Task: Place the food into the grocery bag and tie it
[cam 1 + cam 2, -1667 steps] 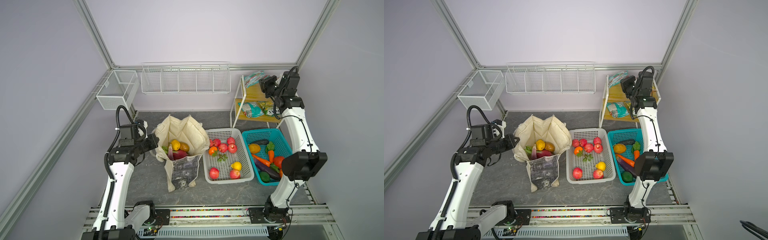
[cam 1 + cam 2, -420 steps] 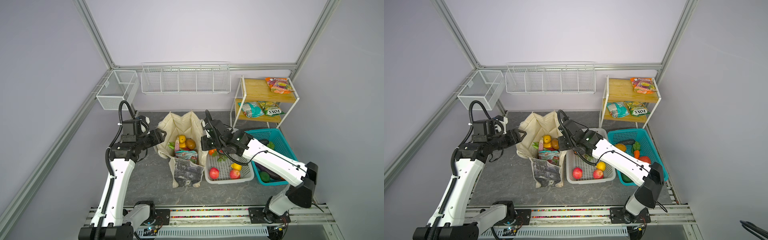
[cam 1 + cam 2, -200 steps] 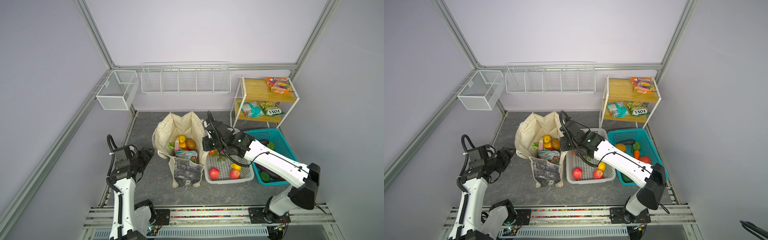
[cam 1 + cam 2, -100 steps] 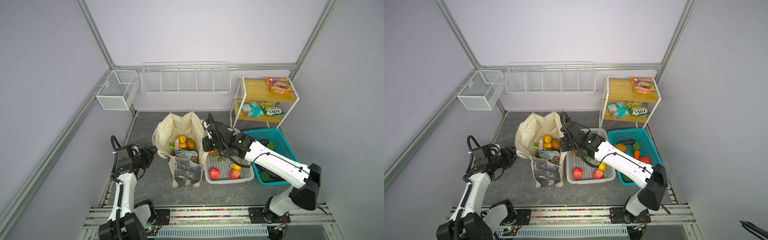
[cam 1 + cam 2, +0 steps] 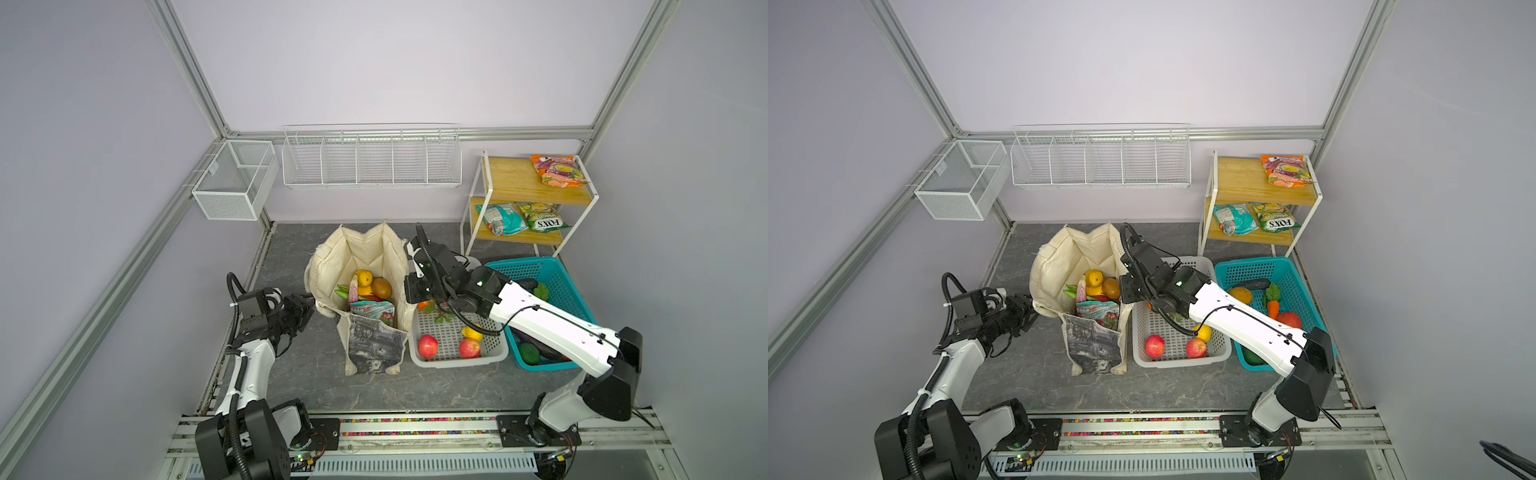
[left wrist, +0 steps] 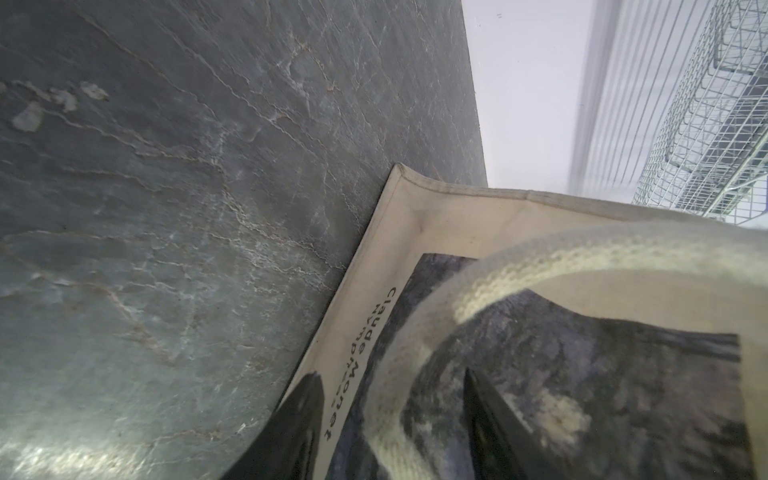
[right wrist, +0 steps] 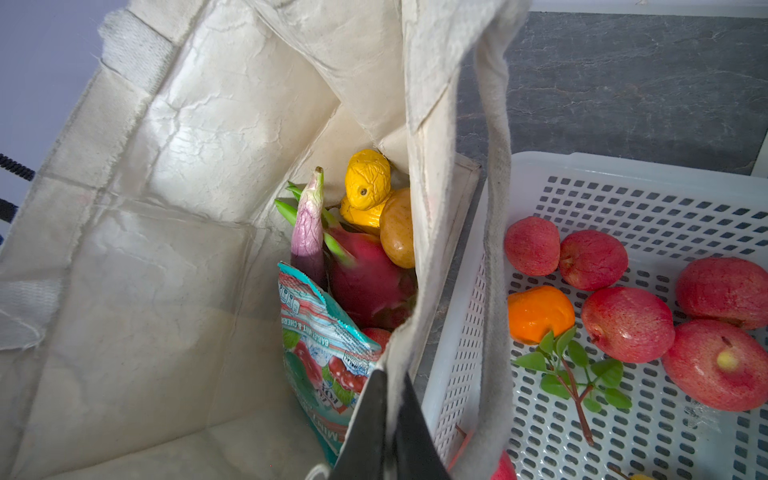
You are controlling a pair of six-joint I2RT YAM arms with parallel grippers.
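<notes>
The bag (image 5: 361, 253) stands on the table (image 5: 316, 386) just left of the white basket (image 5: 457, 361), with the food (image 7: 365, 282) inside. The left tool (image 6: 390, 374) is partly open astride a bag handle (image 6: 519, 266). The right tool (image 7: 392, 376) is pinched closed on the bag's right rim.

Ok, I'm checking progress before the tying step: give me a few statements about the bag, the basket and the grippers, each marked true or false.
1. The teal snack packet sits inside the grocery bag. True.
2. The right gripper is shut on the bag's rim. True.
3. The white basket is empty. False: red apples lie in it.
4. The left gripper holds the packet. False: its jaws stand apart around the bag's handle.
</notes>
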